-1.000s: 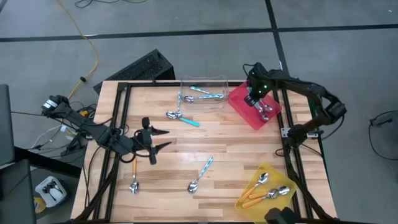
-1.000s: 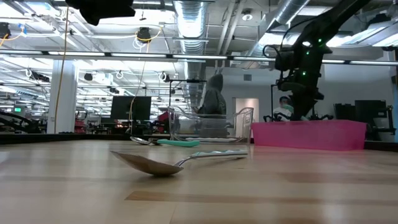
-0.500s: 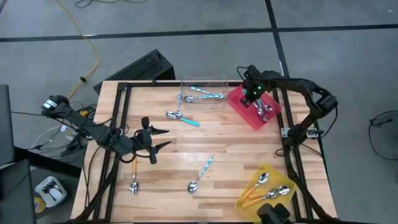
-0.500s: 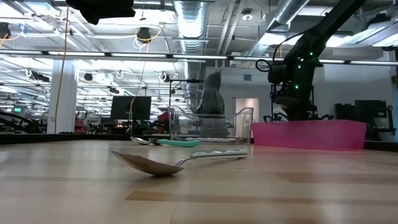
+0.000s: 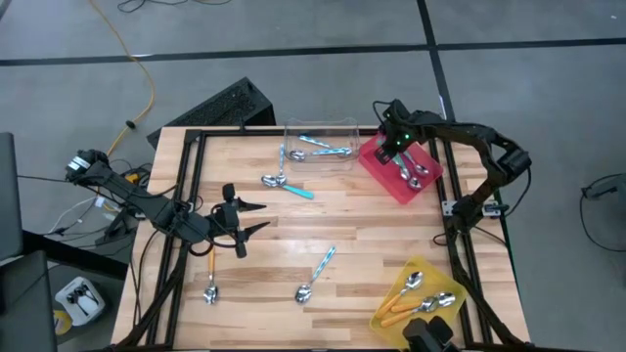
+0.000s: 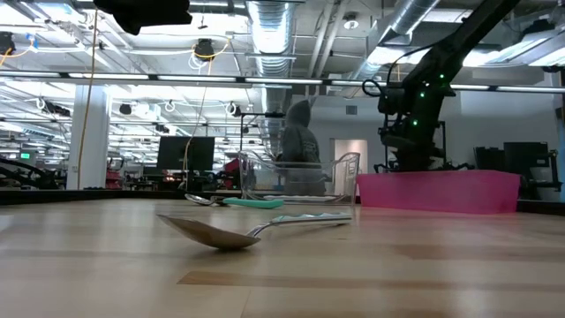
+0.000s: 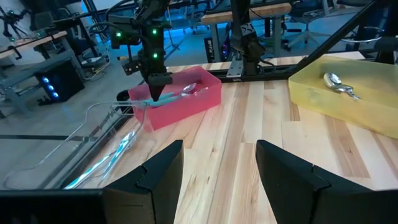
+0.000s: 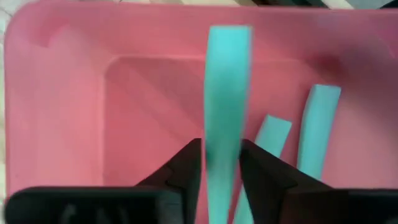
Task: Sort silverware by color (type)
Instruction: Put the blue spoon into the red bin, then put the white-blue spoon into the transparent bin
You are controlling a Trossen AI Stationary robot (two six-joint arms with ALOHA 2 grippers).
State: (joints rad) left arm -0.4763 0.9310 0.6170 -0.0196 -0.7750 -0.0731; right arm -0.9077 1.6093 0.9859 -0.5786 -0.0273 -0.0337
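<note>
Nearest my end of the counter (image 5: 372,225), the yellow tray (image 5: 442,279) holds the orange spoons (image 5: 411,308) already sorted. Two spoons lie loose beside it on the bare wood: an orange-handled spoon (image 5: 210,279) and a light blue spoon (image 5: 318,272).

Further in, the left gripper (image 5: 262,218) hovers over the counter near the orange-handled spoon, its fingers spread and empty. It has not moved in the last second; I take it as waiting.

Beyond it, a loose teal spoon (image 5: 291,186) and a light blue one lie just in front of the clear tray (image 5: 293,125), outside it. The clear tray holds light blue spoons (image 5: 318,147).

At the far right, the red tray (image 8: 62,93) is where the change is. The right gripper (image 8: 221,152) has shifted from the tray's outer side toward its inner end and now sits low over it. It pinches the handle of the held teal spoon (image 8: 229,74), which points down into the tray above other teal handles (image 8: 317,124) lying there.

Judgement: this spoon is positioned for release into the correct tray. Four spoons are unsorted on the counter, so the task is well advanced but not complete.
</note>
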